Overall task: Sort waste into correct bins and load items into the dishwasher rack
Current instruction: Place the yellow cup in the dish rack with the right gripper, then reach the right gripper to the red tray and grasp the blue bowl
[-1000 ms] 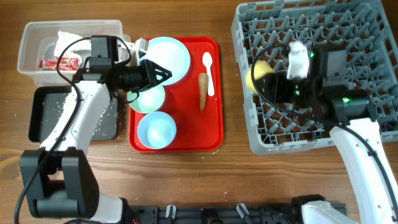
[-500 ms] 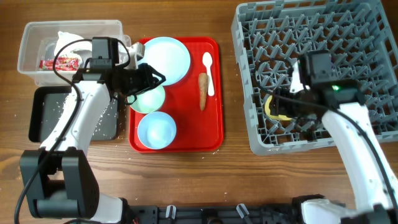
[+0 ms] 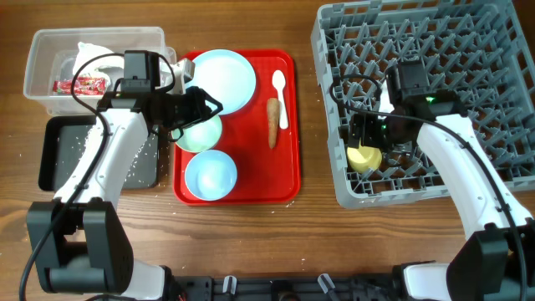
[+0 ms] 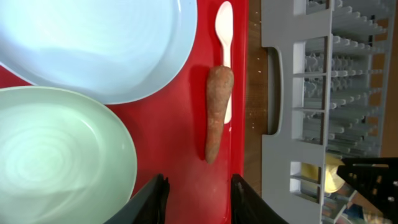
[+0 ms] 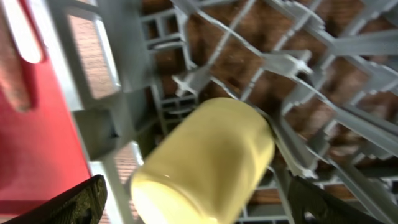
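**Item: cup into rack, release stage**

- The rack is receiving the cup by its tray-side wall.
- The tray is carrying the plate and stick.
- The right claw is hanging spread wide and released, one finger either side of the cup.
- The left claw is hovering over the tray, spread and empty, with the stick just ahead.
- The cup is lying on its side, leaning on pegs.
- You are best lifting straight up, brushing neither cup nor pegs. It is likely rolling if nudged.
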